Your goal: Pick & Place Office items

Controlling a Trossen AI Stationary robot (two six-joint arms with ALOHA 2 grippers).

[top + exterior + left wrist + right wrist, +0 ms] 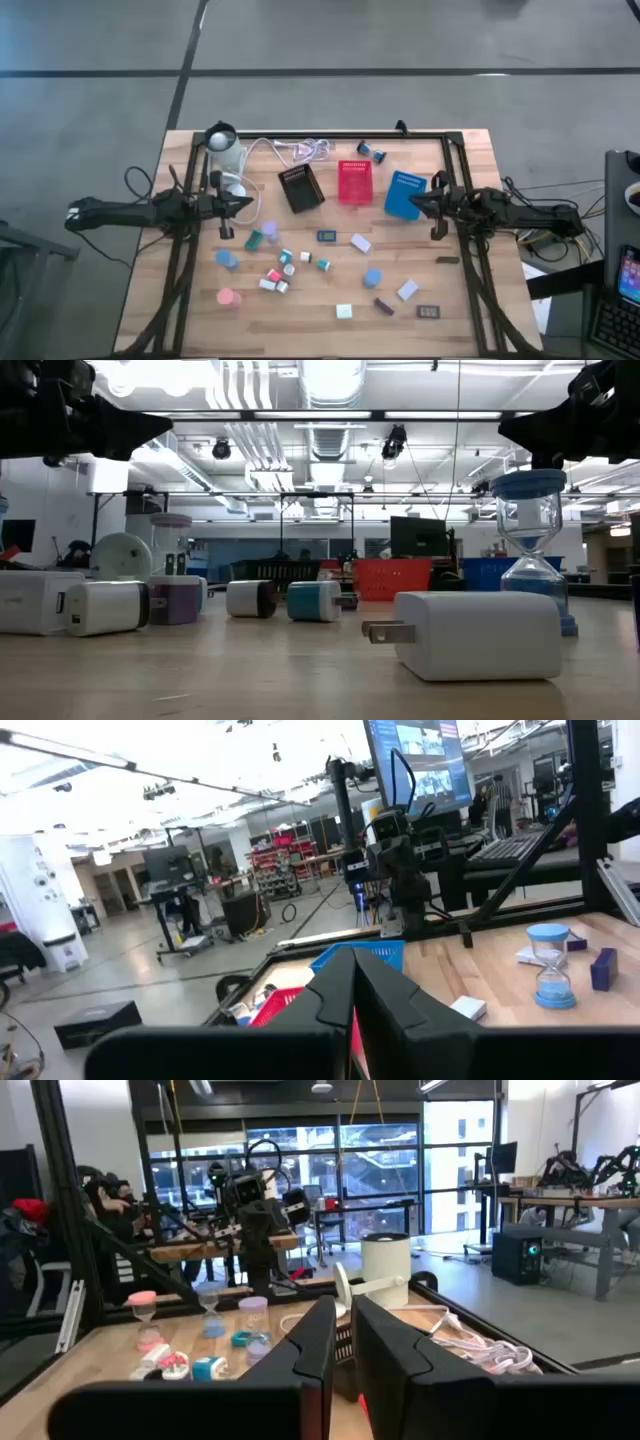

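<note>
The office items lie scattered on the wooden table between the arms. Among them are a blue hourglass, a pink hourglass [228, 297], a lavender hourglass [268, 230], white blocks [344, 311] [480, 635], a teal block [254, 240] and dark rectangles [429, 312]. My left gripper [250, 205] [355, 982] hovers shut above the table's left side, pointing right. My right gripper [412, 205] [345, 1330] hovers shut at the right side, beside the blue tray, pointing left. Neither touches anything.
Three mesh trays stand along the far part of the table: black [300, 188], red [354, 182] and blue [405, 195]. A white coiled cable [300, 150] and a white cylinder [222, 150] lie at the far left. A black frame rail [330, 137] lines the far edge.
</note>
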